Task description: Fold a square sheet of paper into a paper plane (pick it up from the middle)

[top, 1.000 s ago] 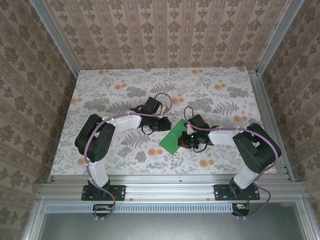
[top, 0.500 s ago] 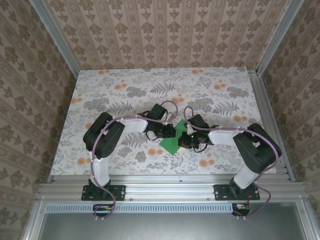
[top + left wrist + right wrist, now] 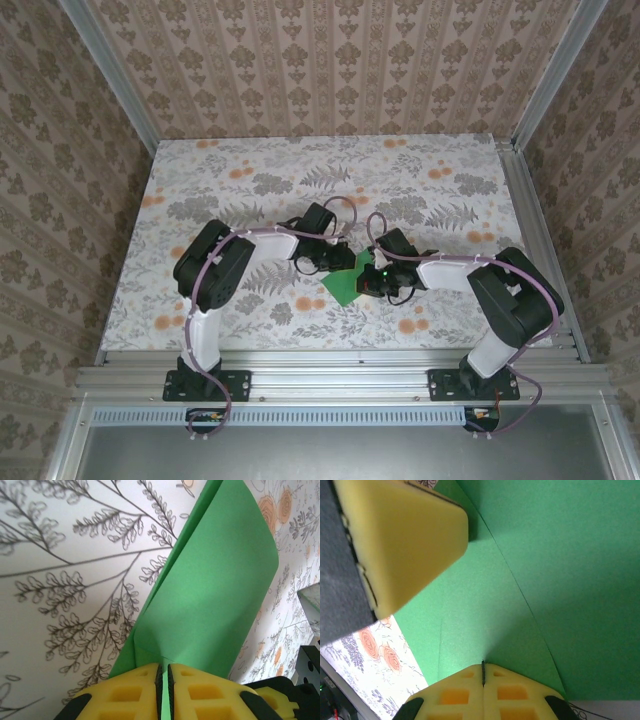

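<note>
left wrist: paper (image 3: 215, 595) under left end effector (image 3: 163, 674)

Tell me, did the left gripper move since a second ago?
Yes. Judged against the table's left edge, the left gripper slid right, to the green paper.

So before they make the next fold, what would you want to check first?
1. Is the left gripper pinching the green paper? No: a sliver of green shows between its parted fingers, but that is the sheet beneath.
2. Is the right gripper shut? Ok.
3. Is paper actually clamped inside the right gripper? Cannot tell: the sheet reaches its tips, but the slit looks dark.
4. Is there already a crease to work from? Ok: a straight fold line runs across the sheet.
5. Is the left gripper's finger apart from the right gripper? Ok, though they are close.
</note>
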{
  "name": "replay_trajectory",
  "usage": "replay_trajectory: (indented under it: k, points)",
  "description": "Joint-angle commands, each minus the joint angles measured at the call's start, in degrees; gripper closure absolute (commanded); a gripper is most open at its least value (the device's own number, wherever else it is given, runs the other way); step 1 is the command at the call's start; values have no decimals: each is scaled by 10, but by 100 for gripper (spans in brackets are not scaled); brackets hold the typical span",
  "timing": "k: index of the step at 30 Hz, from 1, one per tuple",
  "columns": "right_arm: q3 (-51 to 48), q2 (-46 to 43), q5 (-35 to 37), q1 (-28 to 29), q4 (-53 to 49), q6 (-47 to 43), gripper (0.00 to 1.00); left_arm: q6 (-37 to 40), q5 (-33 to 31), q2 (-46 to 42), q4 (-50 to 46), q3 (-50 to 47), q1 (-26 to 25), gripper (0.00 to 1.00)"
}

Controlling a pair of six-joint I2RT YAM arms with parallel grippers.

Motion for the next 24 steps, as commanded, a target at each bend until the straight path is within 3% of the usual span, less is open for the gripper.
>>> replay_trajectory:
  k: [1,13,19,24]
  points:
    - [-19,6,41,4,-105,-18,98,8,-60,22,-14,20,23,84]
    - [-21,6,44,8,-109,-24,98,49,-91,25,-78,62,9,84]
    - [-23,0,37,10,-105,-28,98,62,-159,-29,-85,47,9,82]
    - [-15,-23,25,10,-101,-25,96,53,-141,-95,-82,21,6,77]
